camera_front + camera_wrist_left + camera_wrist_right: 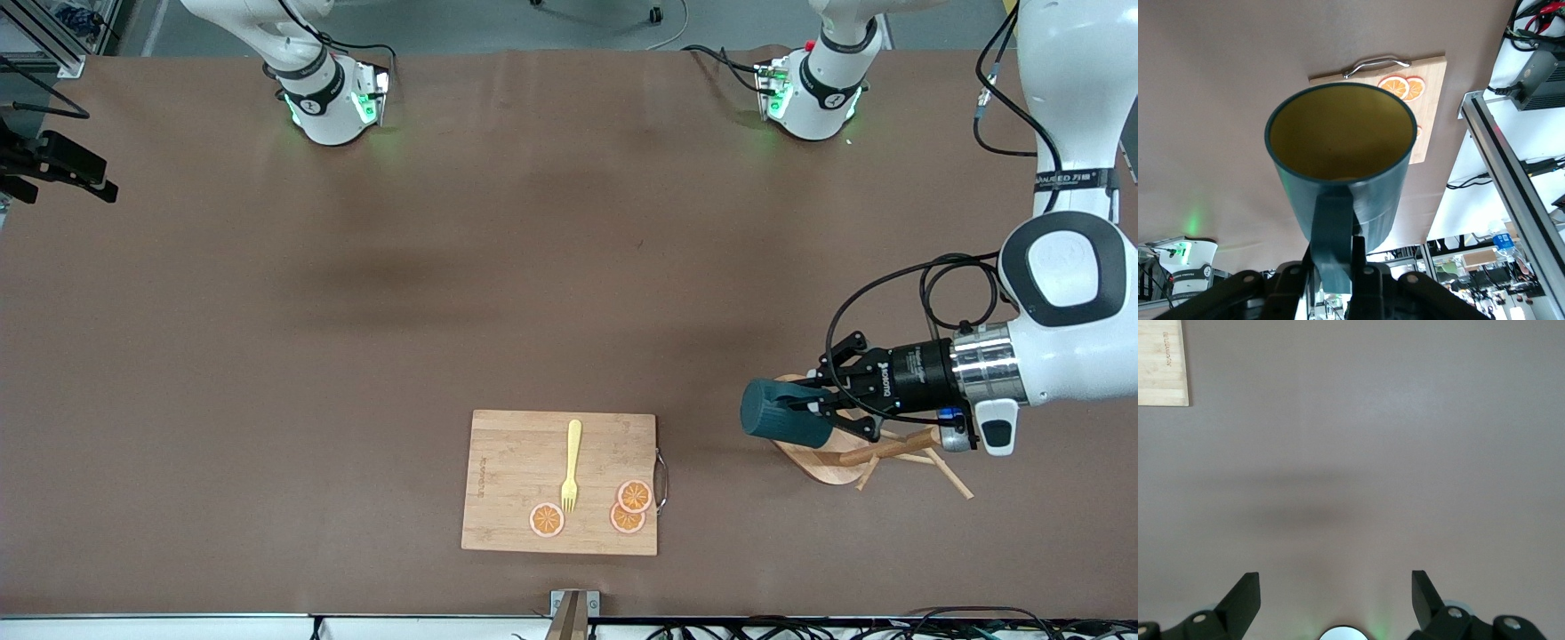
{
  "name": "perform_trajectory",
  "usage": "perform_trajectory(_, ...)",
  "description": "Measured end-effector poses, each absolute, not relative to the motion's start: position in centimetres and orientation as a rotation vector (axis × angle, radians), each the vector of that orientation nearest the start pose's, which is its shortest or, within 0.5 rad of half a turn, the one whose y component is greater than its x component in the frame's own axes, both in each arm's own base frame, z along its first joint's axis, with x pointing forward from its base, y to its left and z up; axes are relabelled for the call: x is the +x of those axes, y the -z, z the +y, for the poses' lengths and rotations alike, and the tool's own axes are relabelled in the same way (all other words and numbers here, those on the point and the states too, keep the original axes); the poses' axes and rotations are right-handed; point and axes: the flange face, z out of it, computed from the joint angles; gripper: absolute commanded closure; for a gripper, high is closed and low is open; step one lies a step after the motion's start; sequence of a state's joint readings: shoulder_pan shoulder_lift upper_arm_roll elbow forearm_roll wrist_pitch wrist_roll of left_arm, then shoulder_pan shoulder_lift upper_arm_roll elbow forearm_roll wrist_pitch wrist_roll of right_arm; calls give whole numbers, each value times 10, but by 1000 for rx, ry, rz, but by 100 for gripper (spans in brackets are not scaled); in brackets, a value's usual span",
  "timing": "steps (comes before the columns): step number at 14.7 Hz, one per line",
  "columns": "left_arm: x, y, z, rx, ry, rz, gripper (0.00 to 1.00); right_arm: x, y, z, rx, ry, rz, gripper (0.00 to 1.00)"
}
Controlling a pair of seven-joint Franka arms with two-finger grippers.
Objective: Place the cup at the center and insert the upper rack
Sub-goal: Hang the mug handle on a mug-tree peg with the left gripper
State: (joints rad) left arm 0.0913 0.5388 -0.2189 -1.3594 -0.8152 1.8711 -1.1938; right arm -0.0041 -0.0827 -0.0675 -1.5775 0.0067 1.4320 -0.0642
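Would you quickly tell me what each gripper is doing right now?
Left gripper: shut on the cup by its handle, over the mug tree.
Right gripper: open, holding nothing.

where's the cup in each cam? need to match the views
Front view: cup on its side in the left tool, over the upper rack, toward the left arm's end of the table.
Left wrist view: cup fills the middle, mouth to the camera, handle clamped.
Right wrist view: not in it.
Shared landmark: cutting board.
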Motion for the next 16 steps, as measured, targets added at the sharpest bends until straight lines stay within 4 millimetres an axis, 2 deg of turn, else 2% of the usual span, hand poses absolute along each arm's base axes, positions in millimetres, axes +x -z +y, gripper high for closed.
perform_trajectory(3,712,-435,-96,1774,717,1470,99,512,-654,-37,-3124,-95,9,0)
perform_trajectory(8,717,-417,-40,1712,736,1476,99,512,-655,-37,-3124,-92,9,0)
perform_trajectory(13,716,-405,-17,1686,763,1492,98,512,-655,-37,-3124,-93,8,0)
perform_trajectory(16,716,-389,5,1637,803,1474,98,512,-655,-37,-3124,-93,7,0)
